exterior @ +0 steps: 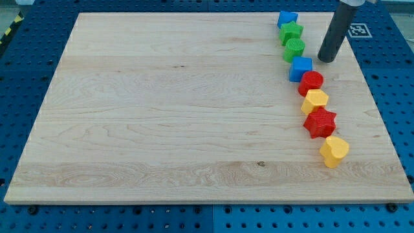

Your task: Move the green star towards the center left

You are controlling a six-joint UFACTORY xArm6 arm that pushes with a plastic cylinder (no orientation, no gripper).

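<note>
The green star point(291, 32) lies near the view's top right on the wooden board point(162, 116), between a blue block point(287, 18) above it and a green round block point(294, 48) below it. My tip point(326, 60) rests on the board to the right of the green round block, below and to the right of the star, and touches no block.
Below the green round block a curved line of blocks runs down the right side: a blue cube point(301, 68), a red round block point(311, 81), a yellow hexagon block point(315, 101), a red star point(320, 122) and a yellow heart point(334, 151).
</note>
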